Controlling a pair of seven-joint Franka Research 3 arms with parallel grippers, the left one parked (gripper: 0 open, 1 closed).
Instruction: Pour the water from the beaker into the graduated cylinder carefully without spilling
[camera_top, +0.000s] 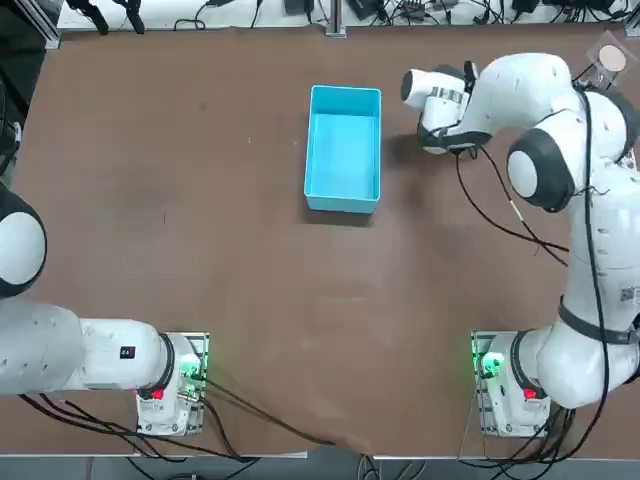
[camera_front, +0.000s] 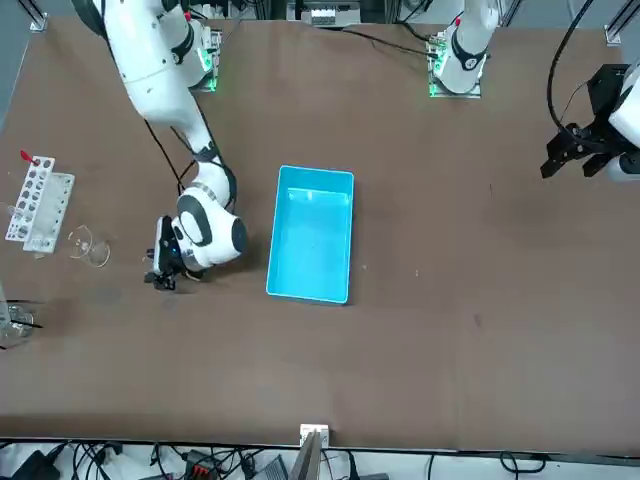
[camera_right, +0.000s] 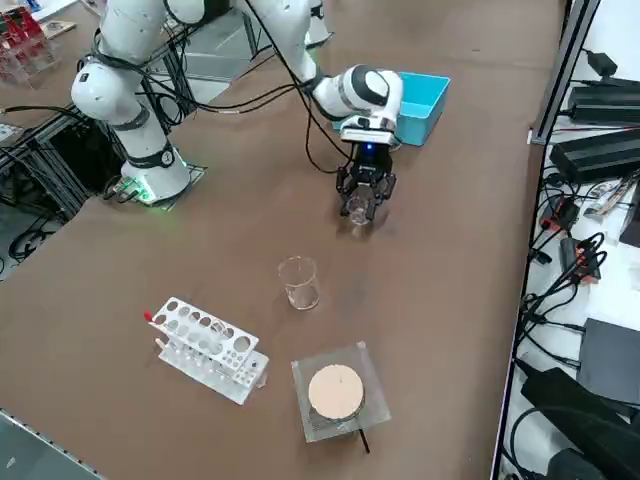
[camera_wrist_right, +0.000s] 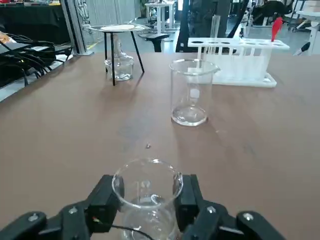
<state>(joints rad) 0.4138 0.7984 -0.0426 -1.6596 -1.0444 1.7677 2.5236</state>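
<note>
1. Right side view: the right tool (camera_right: 365, 200) is hanging low over the desk (camera_right: 450, 300), fingers pointing forward, just in front of the blue bin (camera_right: 420, 100).
2. Tool state: its fingers are pressing on both sides of the cylinder (camera_right: 358, 210); in the wrist view the pads (camera_wrist_right: 111, 195) are lying against the glass wall of the cylinder (camera_wrist_right: 147, 175).
3. Cylinder: it is standing upright between the fingers, down at the desk surface; a little clear liquid seems to be sitting at its bottom.
4. Beaker (camera_right: 298, 282): it is standing upright and free on the desk, well apart from the tool, between the tool and the white rack (camera_right: 208, 350). The wrist view is showing its spout and wide rim (camera_wrist_right: 191, 92).
5. Rack: it is lying just beyond the beaker, seen from the tool.
6. Stand (camera_right: 335, 392): it is standing beside the rack; a flask (camera_wrist_right: 119, 62) is sitting under its round top.
7. Front view: the tool (camera_front: 163, 265) is sitting beside the bin (camera_front: 312, 235), with the beaker (camera_front: 88, 245) further out toward the rack (camera_front: 38, 205).
</note>
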